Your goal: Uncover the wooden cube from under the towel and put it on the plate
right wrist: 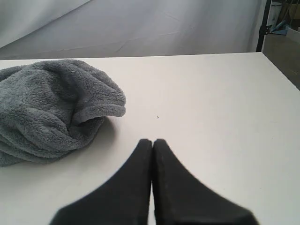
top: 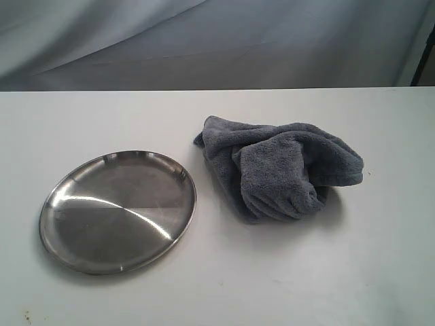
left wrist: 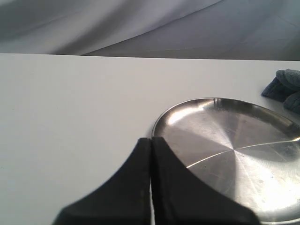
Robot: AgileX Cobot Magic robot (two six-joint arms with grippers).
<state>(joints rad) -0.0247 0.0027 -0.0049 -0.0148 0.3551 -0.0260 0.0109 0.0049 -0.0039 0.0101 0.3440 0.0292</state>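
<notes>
The towel (top: 282, 170) sits right of centre in the exterior view, a thick blue-grey terry heap bunched into folds on the white worktop (top: 306, 272). The wooden cube is not visible in any view and presumably lies under that mound. The plate (top: 119, 210) lies bare in the lower left of the same frame, apart from the cloth. The towel looks soft, limp and light. It should give under a pinch and drape rather than lift as one piece, so a raised fold on top of the heap seems the best place to hold it, pulling up and away. The cube, judged from the task, should be rigid and light with flat faces. Two opposite faces would give a sure grip, though smooth wood may slip if it is pinched near an edge. The steel plate looks slick, so the cube could slide if it is let go from any height. Neither arm shows in the exterior view. In the wrist views, the left tool (left wrist: 151, 140) has its black fingers pressed together and empty, low over the worktop with the plate's rim just past the tips. The right tool (right wrist: 153, 140) is likewise closed and empty, and the towel is near but not touching it.
</notes>
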